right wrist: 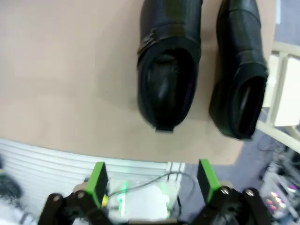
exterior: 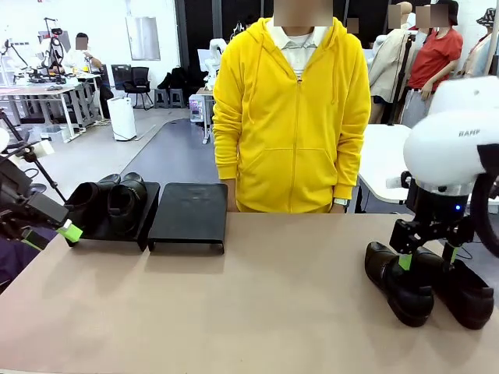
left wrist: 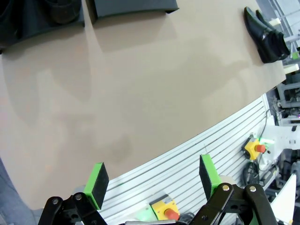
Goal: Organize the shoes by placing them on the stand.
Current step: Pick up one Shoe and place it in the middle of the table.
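black leather loafers (exterior: 398, 287) sit as a pair on the desk (exterior: 257, 312) right below the right hand (exterior: 429, 259), heels toward it. its fingers stand wide apart with nothing between them. two more loafers (exterior: 109, 201) rest on the stand (exterior: 189, 212), on the tray nearest the left hand (exterior: 51, 235), which hovers wide and empty just beside that tray's front corner.
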